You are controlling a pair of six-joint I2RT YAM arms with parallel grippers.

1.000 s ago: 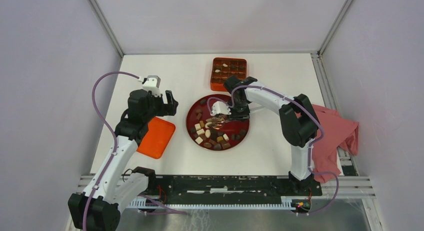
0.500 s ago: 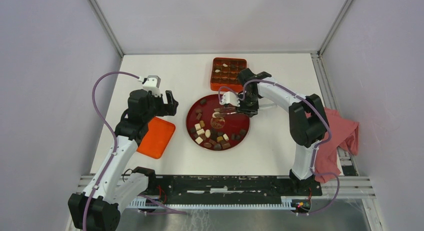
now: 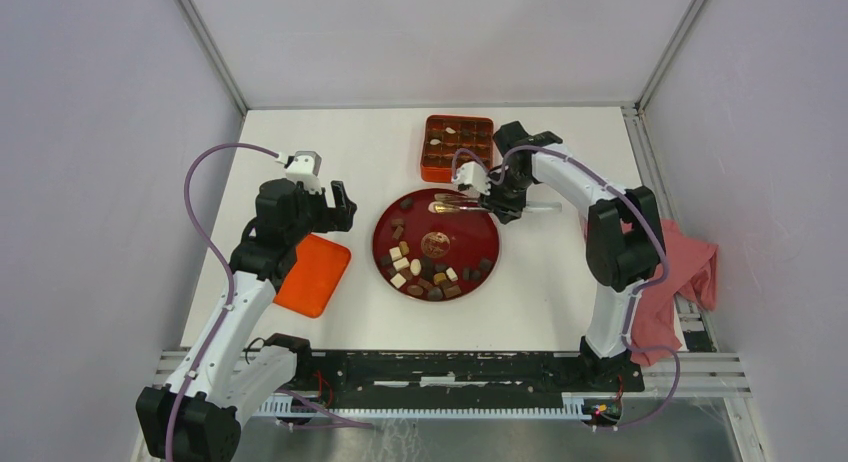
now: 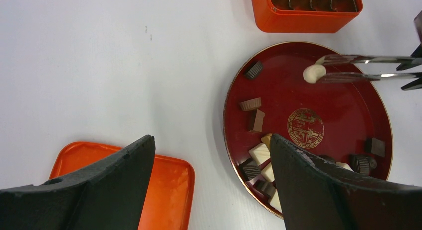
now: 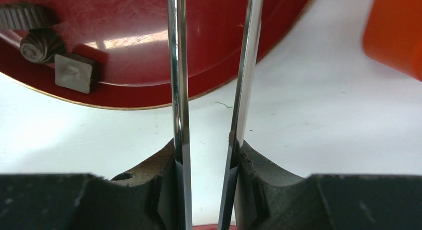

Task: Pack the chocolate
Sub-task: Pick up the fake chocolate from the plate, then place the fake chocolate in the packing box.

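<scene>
My plate point(image 3: 482, 260) carries most chocolate point(image 3: 425, 277) from 6 to 9 o'clock; box point(image 3: 430, 168) at its 12, contents too small to read; lid point(image 3: 312, 280) at 9, partly behind my left gripper point(image 4: 211, 140), jaws spread, empty; right gripper point(image 5: 206, 182) clenches tongs point(image 4: 363, 57) pinching one white piece point(image 4: 314, 72) over the plate's 12; right wrist view crops the tips.

White tabletop point(image 3: 300, 142) evenly lit, shadows soft; pale lavender walls point(image 3: 430, 32) on three sides; aluminium posts point(image 3: 207, 44) at back corners; black rail point(image 3: 520, 367) along near edge
</scene>
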